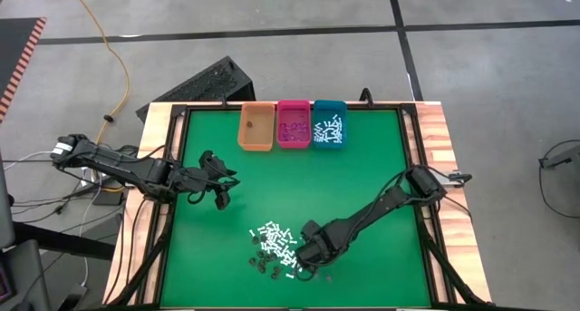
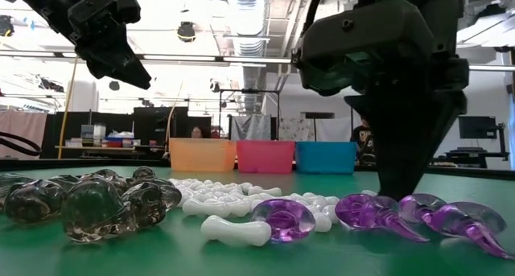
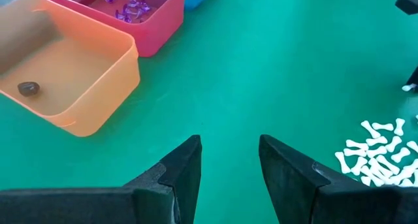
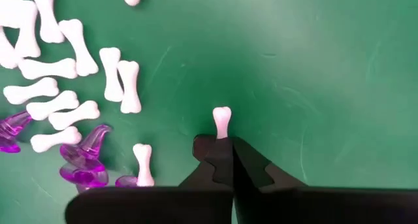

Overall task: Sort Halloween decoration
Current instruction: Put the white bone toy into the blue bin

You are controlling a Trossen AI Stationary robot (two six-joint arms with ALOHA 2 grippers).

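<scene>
- Right gripper (image 4: 225, 147) is sitting down on the green mat (image 1: 362, 179) at the pile's edge, jaws pinching shut on one white bone (image 4: 221, 121); the bone is sticking out past the fingertips.
- Loose white bones (image 4: 62, 93) are lying just beside that gripper, with purple witch hats mixed in nearer the fingers.
- In the low view, the purple witch hats are resting at the foot of the right gripper (image 2: 410, 179), white bones (image 2: 233, 202) just past them, and dark translucent skulls (image 2: 88, 202) at the pile's other side.
- Left gripper (image 1: 220, 179) is hovering above the mat, well apart from the pile, fingers (image 3: 183, 172) standing open, holding nothing.
- Ahead of the left gripper, the orange bin (image 3: 98, 87) is holding a single dark piece (image 3: 28, 88); the pink bin (image 3: 160, 21) touching it is holding purple bits (image 3: 127, 5).
- Farthest from the left gripper, the teal bin (image 1: 328, 123) is holding white bones, next to the pink one.
</scene>
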